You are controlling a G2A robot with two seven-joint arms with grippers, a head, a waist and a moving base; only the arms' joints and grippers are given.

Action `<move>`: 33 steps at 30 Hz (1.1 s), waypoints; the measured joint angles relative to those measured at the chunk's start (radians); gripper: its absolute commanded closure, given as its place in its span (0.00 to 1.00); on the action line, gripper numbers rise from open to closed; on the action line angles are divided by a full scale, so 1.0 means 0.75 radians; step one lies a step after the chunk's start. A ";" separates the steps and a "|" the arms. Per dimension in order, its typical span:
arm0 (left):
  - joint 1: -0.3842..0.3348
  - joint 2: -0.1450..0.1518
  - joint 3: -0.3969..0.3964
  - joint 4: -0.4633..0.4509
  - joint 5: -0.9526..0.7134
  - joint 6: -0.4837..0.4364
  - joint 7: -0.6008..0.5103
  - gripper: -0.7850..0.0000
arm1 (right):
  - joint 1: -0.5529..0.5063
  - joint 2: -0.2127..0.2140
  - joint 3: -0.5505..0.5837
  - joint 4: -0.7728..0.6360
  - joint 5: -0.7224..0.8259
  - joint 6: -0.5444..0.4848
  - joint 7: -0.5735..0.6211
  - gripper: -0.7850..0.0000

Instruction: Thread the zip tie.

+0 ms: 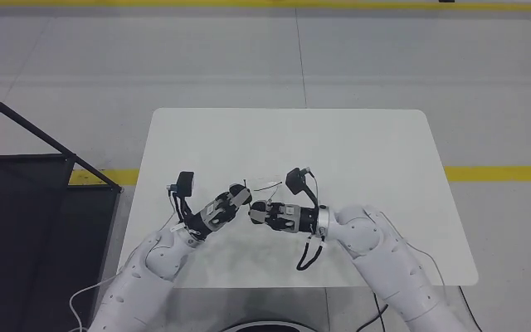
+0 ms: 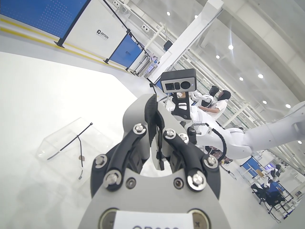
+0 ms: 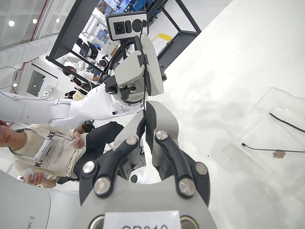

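The thin black plastic zip tie (image 3: 144,82) runs straight between the two claws, its long axis in line with both sets of fingers; the left gripper (image 2: 153,102) pinches it tight and the right gripper (image 3: 146,108) is closing on it, tip to tip above the white table (image 1: 373,166). Which end carries the head I cannot tell. Near them, a clear shallow plastic tray (image 2: 54,139) holds two spare black ties (image 2: 69,141) and a small brown scrap (image 2: 81,158)

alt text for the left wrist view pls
The left gripper is shut on a thin black zip tie whose end pokes out beyond the tip. Farther off on the white table, a clear tray holds two spare ties.
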 measured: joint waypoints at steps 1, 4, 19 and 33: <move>0.000 0.000 0.000 0.000 0.000 -0.002 -0.001 1.00 | 0.001 0.000 -0.001 0.001 0.001 0.000 0.002 1.00; 0.001 -0.002 -0.002 0.003 -0.002 -0.004 -0.001 0.98 | 0.004 0.000 -0.002 0.003 0.002 0.000 0.005 1.00; -0.012 0.003 0.002 0.035 -0.130 -0.080 -0.115 0.73 | -0.015 0.020 0.054 -0.026 0.017 -0.020 0.047 1.00; -0.033 0.042 0.004 0.025 -0.331 -0.107 -0.404 0.59 | -0.049 0.061 0.137 -0.110 -0.038 -0.024 0.162 1.00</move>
